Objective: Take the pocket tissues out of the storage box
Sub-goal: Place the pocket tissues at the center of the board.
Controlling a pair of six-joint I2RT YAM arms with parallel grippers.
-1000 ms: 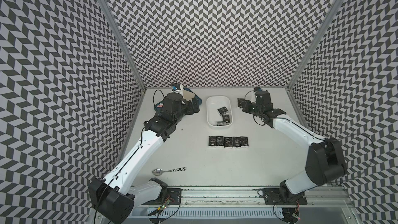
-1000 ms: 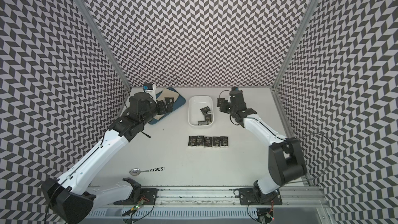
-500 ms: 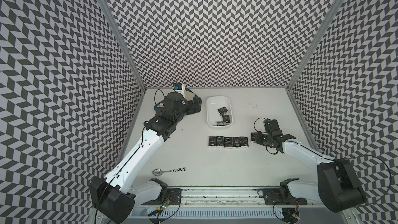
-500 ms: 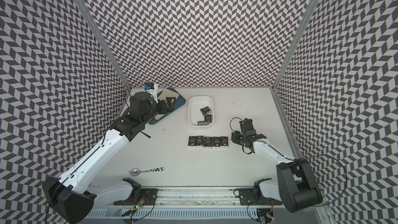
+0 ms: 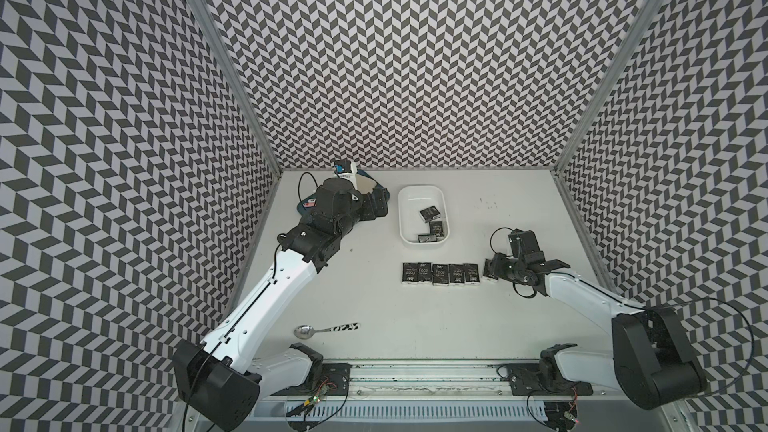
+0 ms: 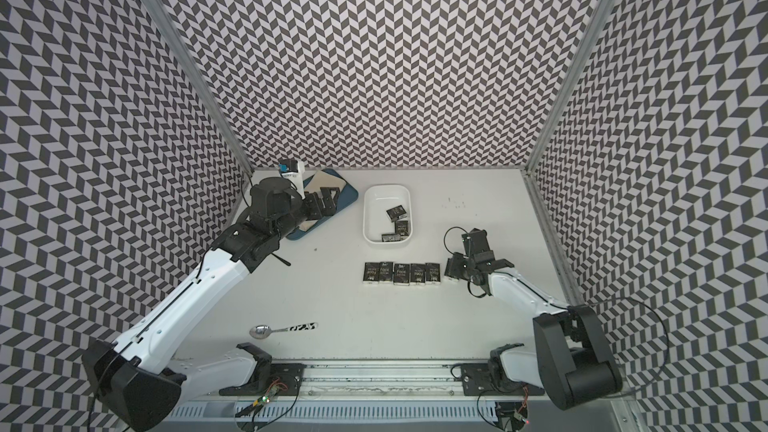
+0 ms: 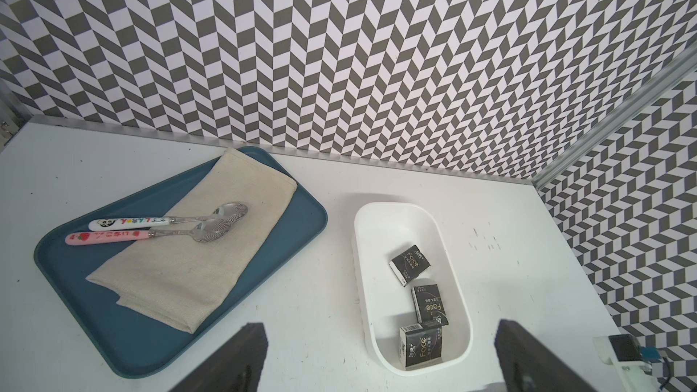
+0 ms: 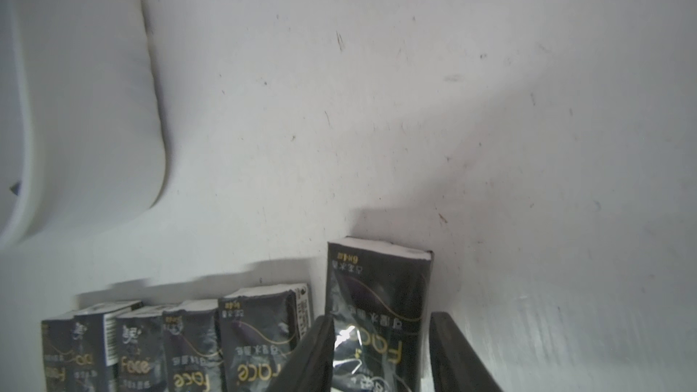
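Robot lab booth with chevron-patterned walls (image 5: 415,56)

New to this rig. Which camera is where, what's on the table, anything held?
The left arm and right arm are robot arms mounted at the front of the table, each ending in jaws. Two pictures look down from overhead; two come from wrist cameras. The storage box holds three pocket tissues; five more lie in a row outside. A sixth packet lies loosely between the jaws of the right gripper, a slim gap showing. The left gripper, open and empty, hangs by the blue tray with a cloth and two spoons. A third spoon lies near the front.
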